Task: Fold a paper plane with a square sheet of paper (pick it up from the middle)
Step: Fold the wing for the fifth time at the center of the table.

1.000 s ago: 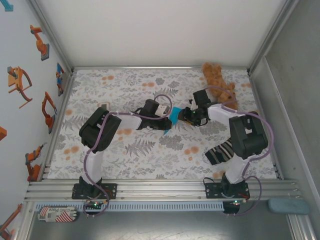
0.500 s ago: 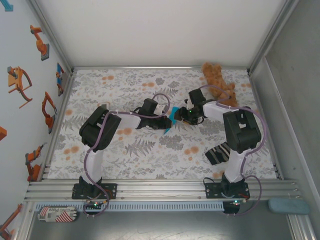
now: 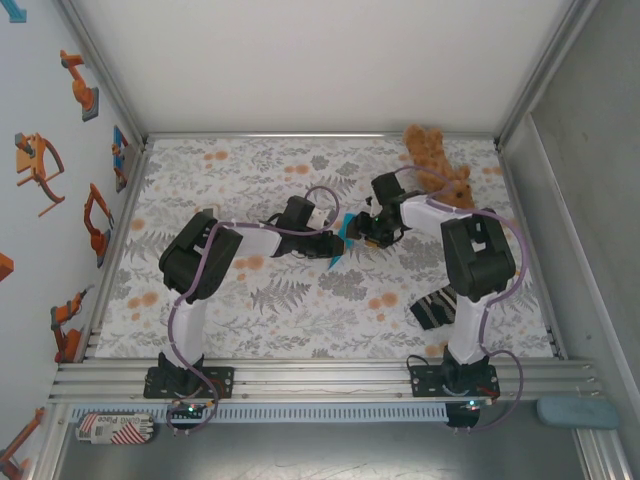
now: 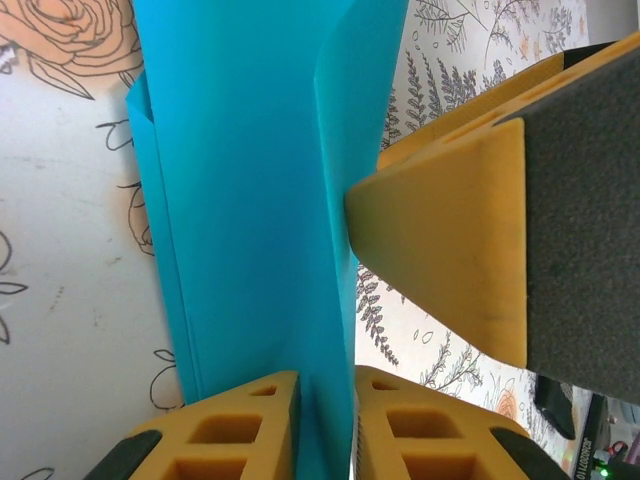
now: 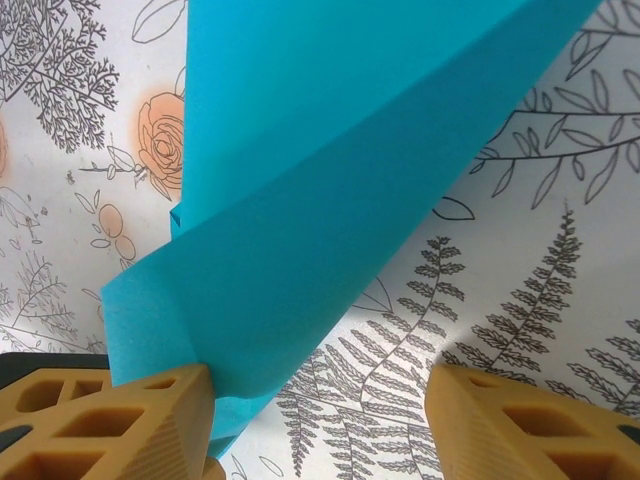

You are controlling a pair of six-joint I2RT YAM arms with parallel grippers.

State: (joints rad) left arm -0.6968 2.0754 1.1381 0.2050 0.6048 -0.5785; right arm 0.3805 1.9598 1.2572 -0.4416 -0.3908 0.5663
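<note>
Paper plane (image 3: 343,238): left gripper (image 4: 328,420) pinches it from 9 o'clock, right gripper (image 5: 320,410) gapes wide; align your crease squarely.

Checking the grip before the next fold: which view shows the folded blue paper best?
Left wrist: the folded cyan paper stands pinched in the left pincer, its layers and edges plain. Right wrist shows a creased flap close up. In top external it is a tiny sliver.

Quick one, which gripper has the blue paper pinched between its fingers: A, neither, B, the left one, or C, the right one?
B: the left gripper has its fingers closed on the folded blue paper, while the right gripper stands open with the paper against just one finger.
</note>
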